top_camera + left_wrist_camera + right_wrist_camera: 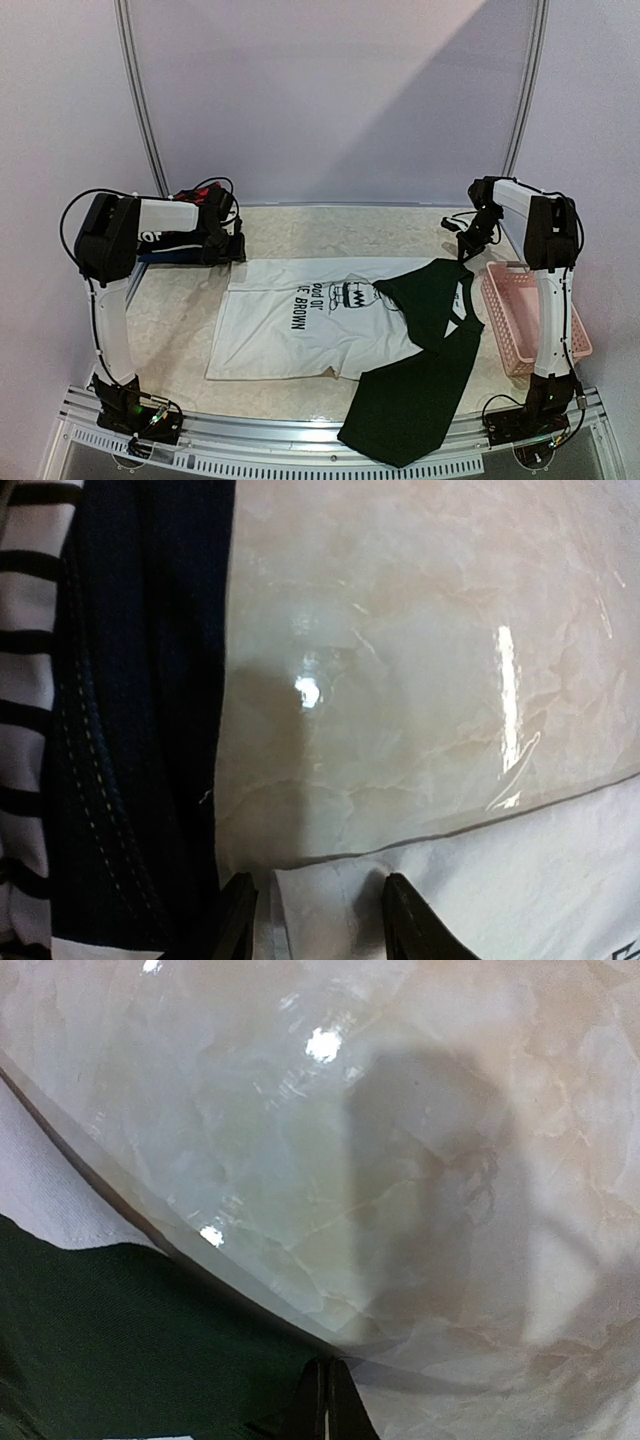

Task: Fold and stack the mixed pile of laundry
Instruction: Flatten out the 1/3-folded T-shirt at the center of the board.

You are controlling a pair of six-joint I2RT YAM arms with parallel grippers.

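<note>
White printed tee [290, 320] lies flat on the marbled table [300, 225], with its dark green sleeves and collar on the right side. The left gripper [320, 920] is released, its fingers astride the tee's far-left corner beside navy cloth [140, 730]. The right gripper [325, 1405] is clenched on the green cloth's edge.

Quick headcount, here's what I get:

- 2 robot arms: left arm [108, 320] and right arm [553, 320]
- 1 white printed tee [290, 325]
- 3 more bits of laundry bunched at the back left: red fabric [190, 196], navy fabric [140, 730], striped fabric [25, 680]. Can't tell whether that's exactly three garments, though.
- 1 pink basket [530, 320]
- 1 table [180, 320]
</note>
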